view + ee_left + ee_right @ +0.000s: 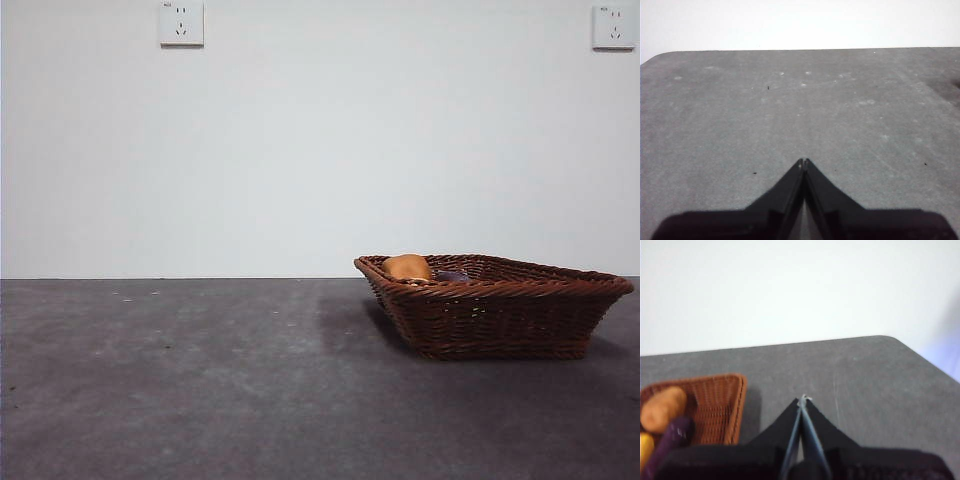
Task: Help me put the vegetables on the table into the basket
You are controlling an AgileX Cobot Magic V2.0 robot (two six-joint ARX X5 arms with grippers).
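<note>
Vegetables all in the dark brown woven wicker basket (pixel 490 320).
Round brown potato (pixel 662 408), slim purple eggplant (pixel 671 438) and yellow corn cob (pixel 645 447) lie inside; left gripper (pixel 803 161) and right gripper (pixel 803 399) are closed empty, the task apparently done.

No text, label, brand or number is legible in any view.

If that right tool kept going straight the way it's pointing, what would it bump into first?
Probably just the dark grey table. The right tool, jaws shut, points over bare surface toward the far edge; the brown woven wicker basket sits off to one side, out of its line. Depth is uncertain.
</note>
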